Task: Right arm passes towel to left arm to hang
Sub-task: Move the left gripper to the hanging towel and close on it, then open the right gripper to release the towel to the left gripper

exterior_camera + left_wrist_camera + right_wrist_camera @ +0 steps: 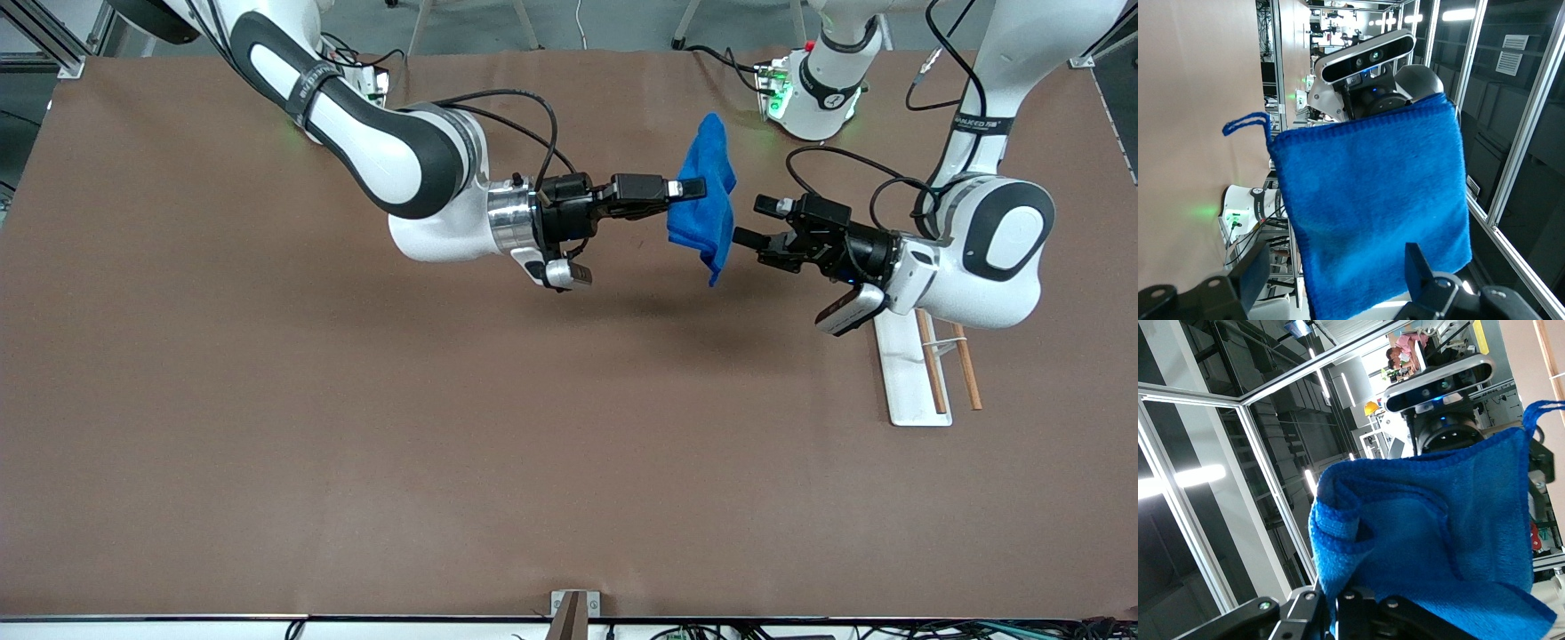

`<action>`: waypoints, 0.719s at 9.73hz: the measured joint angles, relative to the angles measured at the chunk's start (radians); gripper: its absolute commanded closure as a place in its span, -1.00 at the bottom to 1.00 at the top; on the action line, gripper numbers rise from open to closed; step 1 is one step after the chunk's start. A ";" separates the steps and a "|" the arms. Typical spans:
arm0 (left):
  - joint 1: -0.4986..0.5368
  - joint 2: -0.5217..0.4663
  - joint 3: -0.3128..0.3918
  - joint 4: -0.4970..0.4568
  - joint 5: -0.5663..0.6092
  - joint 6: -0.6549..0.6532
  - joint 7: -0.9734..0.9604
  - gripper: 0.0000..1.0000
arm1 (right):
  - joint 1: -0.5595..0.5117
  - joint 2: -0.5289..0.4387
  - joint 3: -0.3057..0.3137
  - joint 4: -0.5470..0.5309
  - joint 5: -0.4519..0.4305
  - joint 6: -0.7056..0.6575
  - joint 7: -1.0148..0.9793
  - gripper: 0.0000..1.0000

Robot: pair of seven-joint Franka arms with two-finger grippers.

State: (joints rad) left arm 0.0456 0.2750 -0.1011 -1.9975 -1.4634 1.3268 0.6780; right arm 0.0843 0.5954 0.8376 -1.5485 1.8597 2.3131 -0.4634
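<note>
So we had both arms up in the air over the middle of the brown surface (356,427), pointing at each other with the towel (705,200) hanging between them. The right tool (696,188) was pressed together on the towel, pinching it near its upper half, and the bright blue cloth dangled freely off the surface with one corner pointing down. In the right wrist view we saw the towel (1438,547) bunched and folded right where those fingers clamped it.

The left tool (756,222) sat just beside the towel, at about 3 o'clock from it in the front view, with its fingers spread. In the left wrist view the two black fingertips (1418,263) straddled the lower edge of the towel (1371,213), one on each side. We couldn't tell whether they were touching the cloth. A little loop of thread (1245,123) stuck out from one top corner of the towel there, and the right arm's wrist camera (1365,57) peeked over the cloth's top edge.

At roughly 4 o'clock from the towel in the front view, toward the left arm's end of the surface, lay the white tray (907,373) with two wooden rods (965,364), partly covered by the left arm's wrist. The towel's shadow fell on the surface below it.
</note>
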 measured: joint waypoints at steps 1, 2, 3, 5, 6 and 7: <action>-0.008 0.000 -0.001 -0.014 -0.035 0.001 0.001 -0.70 | 0.000 0.000 0.000 0.000 0.000 0.000 0.000 0.99; -0.016 0.000 -0.002 -0.023 -0.055 0.001 0.002 -0.66 | 0.000 0.000 0.000 0.000 0.000 0.000 0.000 0.99; -0.022 0.000 -0.002 -0.027 -0.072 0.001 0.003 -0.61 | 0.000 0.000 0.000 0.000 0.000 0.000 0.000 0.99; -0.035 0.000 -0.002 -0.032 -0.105 0.004 0.005 0.35 | 0.000 0.000 0.001 0.000 0.000 0.000 -0.001 0.99; -0.037 0.000 -0.002 -0.033 -0.109 0.005 0.007 0.81 | 0.000 0.000 0.001 0.000 0.000 0.000 -0.001 0.99; -0.036 0.000 0.000 -0.033 -0.109 0.005 0.013 0.99 | 0.000 0.000 0.001 0.000 0.000 0.000 -0.002 0.99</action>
State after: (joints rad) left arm 0.0094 0.2747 -0.1008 -2.0301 -1.5727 1.3319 0.6908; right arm 0.0843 0.5953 0.8390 -1.5483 1.8597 2.3133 -0.4651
